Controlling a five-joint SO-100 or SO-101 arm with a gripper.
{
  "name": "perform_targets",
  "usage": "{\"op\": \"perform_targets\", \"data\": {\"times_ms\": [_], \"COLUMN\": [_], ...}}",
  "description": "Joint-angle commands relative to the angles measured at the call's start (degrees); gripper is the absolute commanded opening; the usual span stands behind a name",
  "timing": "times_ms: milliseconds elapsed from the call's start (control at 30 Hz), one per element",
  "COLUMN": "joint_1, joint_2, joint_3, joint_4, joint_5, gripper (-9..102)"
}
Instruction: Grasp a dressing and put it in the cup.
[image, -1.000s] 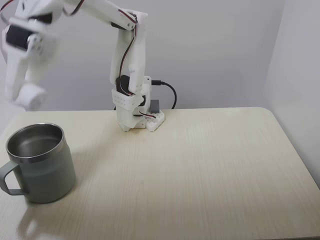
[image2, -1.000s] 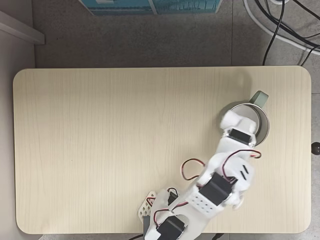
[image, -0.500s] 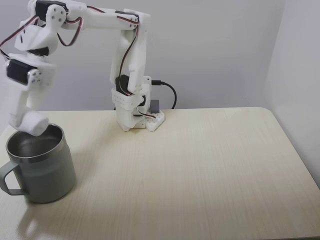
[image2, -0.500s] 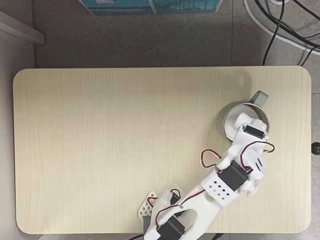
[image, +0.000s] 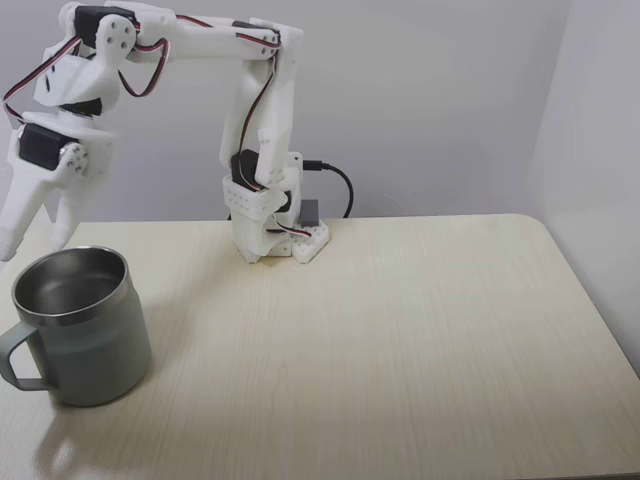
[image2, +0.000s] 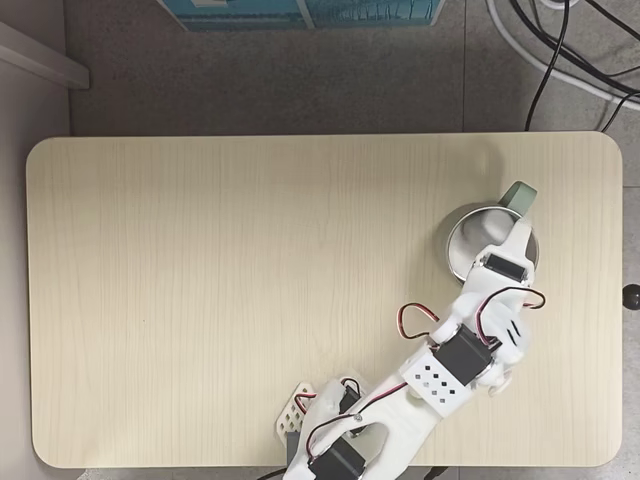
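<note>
— Where's the claw (image: 32, 240) right now?

— Hanging over the back edge of the cup (image: 82, 325), its two white fingers (image: 62, 218) spread apart with nothing between them. In the view from above, the claw (image2: 510, 243) sits over the cup (image2: 466, 229), which is at the table's far right with its handle pointing up and to the right.

— And the dressing?

— It's in the cup, a white lump in the view from above. The fingers hold nothing, and from the side the inside of the cup just below the claw is only shiny metal as far as I can see down; the bottom is hidden.

— Any writing or labels?

— None I can read on the arm (image: 255, 130) or cup. Far behind the claw, off the table (image2: 250, 280), a blue box (image2: 300, 12) lies on the floor, its print too small to read.
</note>
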Motion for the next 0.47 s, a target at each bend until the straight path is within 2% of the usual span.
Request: {"op": "perform_targets", "data": {"times_ms": [0, 433], "joint_1": [0.18, 0.09], "joint_2": [-1.76, -1.67], "joint_3": [0.18, 0.09], "joint_4": [-0.53, -1.85], "joint_5": [0.44, 0.35], "gripper": [25, 24]}}
